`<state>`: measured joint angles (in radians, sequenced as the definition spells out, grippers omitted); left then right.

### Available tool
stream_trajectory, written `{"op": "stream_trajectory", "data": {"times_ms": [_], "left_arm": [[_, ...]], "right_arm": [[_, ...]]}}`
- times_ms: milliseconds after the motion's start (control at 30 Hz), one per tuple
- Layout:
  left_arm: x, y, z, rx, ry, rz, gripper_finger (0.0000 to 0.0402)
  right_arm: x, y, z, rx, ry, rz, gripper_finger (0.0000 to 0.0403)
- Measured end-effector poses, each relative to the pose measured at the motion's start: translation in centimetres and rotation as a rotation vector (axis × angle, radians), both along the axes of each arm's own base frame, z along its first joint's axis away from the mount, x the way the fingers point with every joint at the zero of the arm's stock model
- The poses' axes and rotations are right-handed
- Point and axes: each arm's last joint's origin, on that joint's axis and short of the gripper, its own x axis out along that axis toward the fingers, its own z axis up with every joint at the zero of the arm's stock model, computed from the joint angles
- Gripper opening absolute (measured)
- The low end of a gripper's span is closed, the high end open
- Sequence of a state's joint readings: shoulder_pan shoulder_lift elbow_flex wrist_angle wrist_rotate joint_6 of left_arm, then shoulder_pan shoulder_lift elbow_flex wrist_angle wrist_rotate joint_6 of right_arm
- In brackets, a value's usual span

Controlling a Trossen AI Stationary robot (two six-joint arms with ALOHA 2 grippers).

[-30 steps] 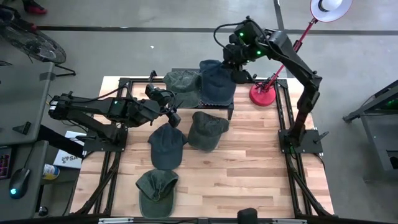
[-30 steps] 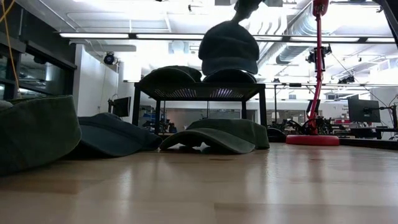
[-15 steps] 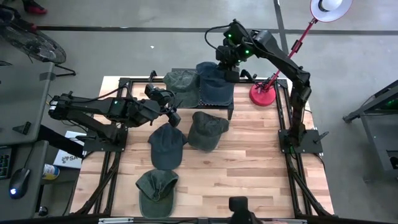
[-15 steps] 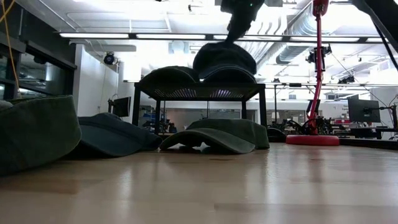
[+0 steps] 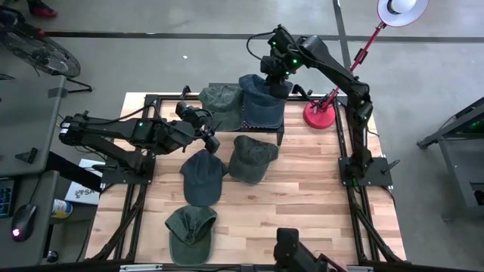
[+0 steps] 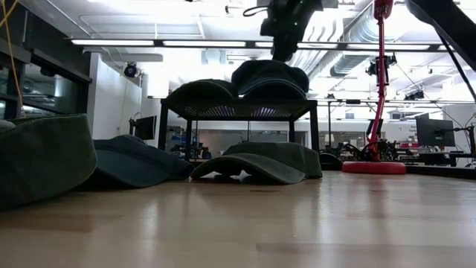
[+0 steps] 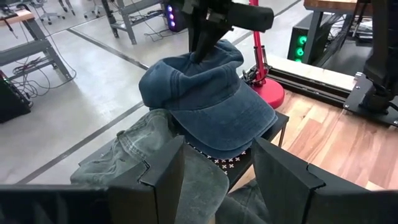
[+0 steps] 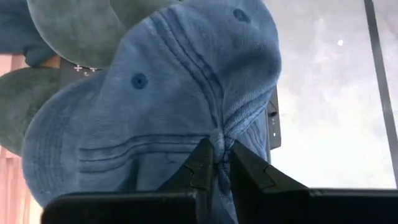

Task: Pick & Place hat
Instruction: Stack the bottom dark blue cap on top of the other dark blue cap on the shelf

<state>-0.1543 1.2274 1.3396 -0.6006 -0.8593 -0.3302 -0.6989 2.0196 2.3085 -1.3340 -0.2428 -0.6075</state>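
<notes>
A blue cap (image 5: 262, 102) sits on a black stand (image 5: 281, 133) at the table's far side, lying on top of another dark cap (image 6: 277, 90). A green cap (image 5: 221, 104) rests beside them on the stand. My right gripper (image 5: 271, 73) stands over the blue cap's far end, shut on it, and also shows in the low view (image 6: 283, 53). My left gripper (image 5: 209, 141) hovers open near the stand's left near corner. In the left wrist view its fingers (image 7: 163, 171) frame the blue cap (image 7: 205, 99) without touching it. My right gripper pinches a gathered fold of the blue cap's crown (image 8: 216, 138) between its two fingers, at the end away from the brim. It comes from above, pointing down. The cap rests on the dark cap beneath it, its brim (image 7: 245, 121) toward the table's near side.
Three more caps lie on the wooden table: a dark one (image 5: 203, 175), a green one (image 5: 252, 157) and a green one near the front edge (image 5: 189, 233). A red lamp base (image 5: 319, 115) stands right of the stand. Bare wood lies at the right near side.
My right gripper has moved down and toward the table's left, still shut on the blue cap. The cap, which hung clear above the stand, has come down and now lies on the dark cap there.
</notes>
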Motion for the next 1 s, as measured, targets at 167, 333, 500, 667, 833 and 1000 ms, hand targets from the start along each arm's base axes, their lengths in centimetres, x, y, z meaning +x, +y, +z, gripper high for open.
{"op": "stream_trajectory", "data": {"times_ms": [167,333,500,667,833,1000], "left_arm": [[-0.02,0.02,0.01,0.005,-0.001,0.01,0.0182],[-0.02,0.03,0.02,0.006,-0.001,0.012,0.0182],[-0.02,0.02,0.01,0.006,-0.001,0.011,0.0182],[-0.02,0.01,0.01,0.006,-0.001,0.011,0.0182],[-0.03,-0.05,0.01,-0.002,-0.009,0.012,0.0182],[-0.03,-0.05,0.01,-0.004,-0.01,0.013,0.0182]], "right_arm": [[0.04,-0.24,-0.23,0.002,0.005,-0.002,0.0024],[-0.09,-0.37,-0.24,0.003,0.006,-0.006,0.0025],[0.0,-0.45,-0.16,-0.004,-0.006,-0.013,0.0034],[0.0,-0.54,-0.14,-0.016,0.001,-0.043,0.0082],[0.02,-0.54,-0.13,-0.018,0.003,-0.054,0.0136],[-0.03,-0.51,-0.05,-0.012,-0.001,-0.069,0.0175]]}}
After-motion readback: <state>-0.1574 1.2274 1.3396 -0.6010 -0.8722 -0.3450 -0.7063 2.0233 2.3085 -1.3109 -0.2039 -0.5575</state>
